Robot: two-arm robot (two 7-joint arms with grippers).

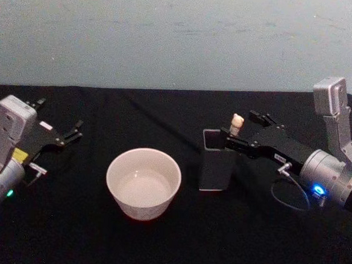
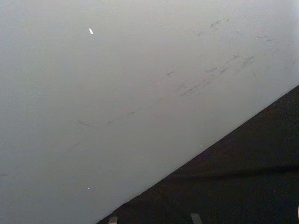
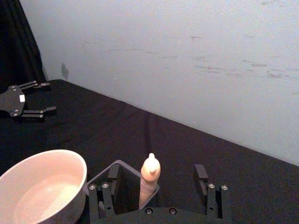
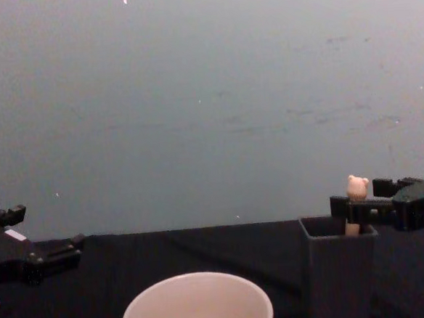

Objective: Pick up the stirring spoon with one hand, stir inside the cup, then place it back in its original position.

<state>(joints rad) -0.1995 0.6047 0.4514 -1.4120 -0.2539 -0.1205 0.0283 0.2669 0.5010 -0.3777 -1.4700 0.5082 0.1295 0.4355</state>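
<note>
The stirring spoon [image 1: 237,122] stands upright in a dark grey square holder [image 1: 215,164], its beige bear-head handle [image 4: 357,187] poking above the rim. My right gripper [image 1: 244,126] is open, one finger on each side of the handle [image 3: 150,173] and not touching it. The spoon's shaft and bowl are hidden inside the holder [image 4: 340,274]. The cream-white cup [image 1: 142,181] sits on the black cloth to the left of the holder and holds nothing I can see. My left gripper [image 1: 55,119] rests open at the far left, away from the cup.
Black cloth [image 1: 174,246] covers the table, and a pale wall [image 1: 183,36] runs along its back edge. The cup [image 3: 42,186] and the holder [image 3: 122,175] stand close together. The right arm's cable [image 1: 289,197] loops near its wrist.
</note>
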